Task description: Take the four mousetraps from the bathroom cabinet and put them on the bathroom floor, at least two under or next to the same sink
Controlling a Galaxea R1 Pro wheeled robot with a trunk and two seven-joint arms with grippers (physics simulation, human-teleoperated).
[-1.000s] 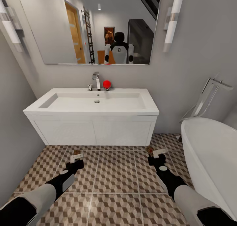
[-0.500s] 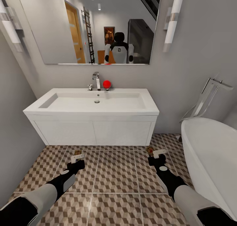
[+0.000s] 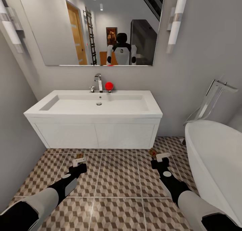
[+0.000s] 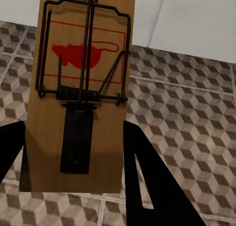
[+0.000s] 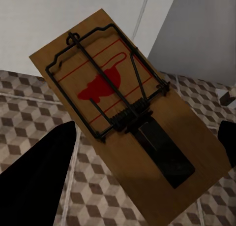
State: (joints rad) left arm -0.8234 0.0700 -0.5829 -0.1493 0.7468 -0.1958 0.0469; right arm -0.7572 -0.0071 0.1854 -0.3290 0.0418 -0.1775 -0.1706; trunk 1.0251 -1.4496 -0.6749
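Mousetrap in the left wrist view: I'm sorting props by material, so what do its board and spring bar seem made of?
The flat tan rectangular mousetrap has a board that looks like matte wood, with visible grain. Its bar and coiled spring look like thin black wire, probably metal.

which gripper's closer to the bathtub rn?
Right. The right gripper sits just beside the bathtub, holding a mousetrap. The left gripper is across the floor, before the sink's left half.

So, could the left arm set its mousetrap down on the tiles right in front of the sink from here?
Probably yes: the left gripper holds the mousetrap over bare bathroom floor, close to the sink front, with nothing between.
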